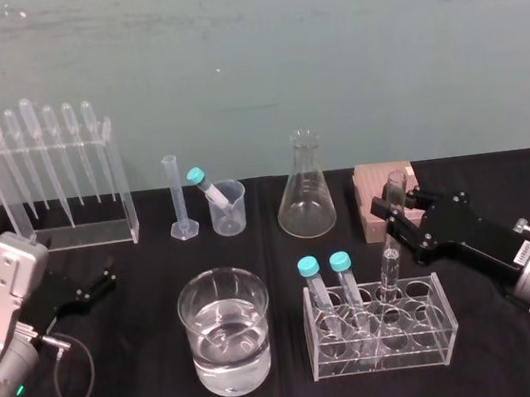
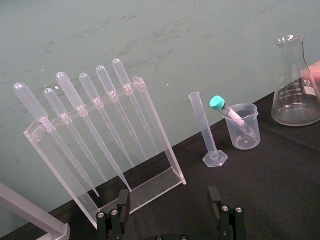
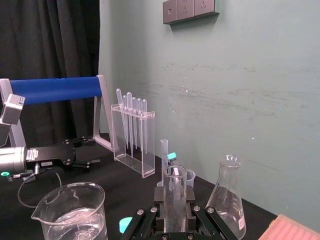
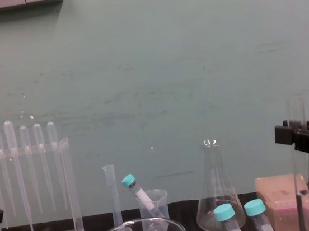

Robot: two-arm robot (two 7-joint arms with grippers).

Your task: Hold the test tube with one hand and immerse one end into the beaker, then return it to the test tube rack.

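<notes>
Right gripper (image 1: 394, 214) grips the test tube (image 1: 397, 186) upright at the rack (image 1: 432, 318).
Its fingers are clamped on the upper part of the long, clear, uncapped tube, with the open rim above them and the lower end in the rack's back row, toward the wall. The small frosted beaker (image 1: 231, 212) stands near the back edge. The left gripper (image 1: 91, 288), spread and empty, is at the left edge.
</notes>
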